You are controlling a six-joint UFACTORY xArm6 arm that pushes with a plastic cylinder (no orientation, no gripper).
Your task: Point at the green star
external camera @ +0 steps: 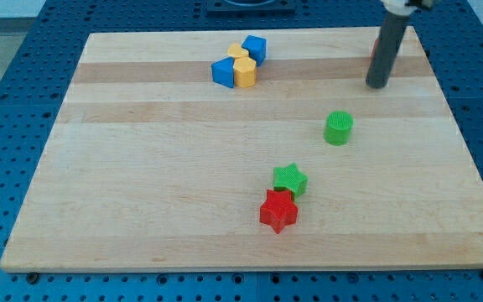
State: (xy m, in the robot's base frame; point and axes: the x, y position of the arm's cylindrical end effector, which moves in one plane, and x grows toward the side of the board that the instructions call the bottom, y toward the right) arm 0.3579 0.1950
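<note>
The green star point(290, 179) lies on the wooden board point(141, 193) below the middle, touching a red star point(278, 210) just below it. My tip point(376, 85) is at the view's upper right, far above and to the right of the green star. A red block point(374, 49) is partly hidden behind the rod.
A green cylinder point(338, 127) stands between my tip and the green star. At the view's top middle, two blue blocks point(223, 72) point(255, 49) and yellow blocks point(243, 69) sit bunched together.
</note>
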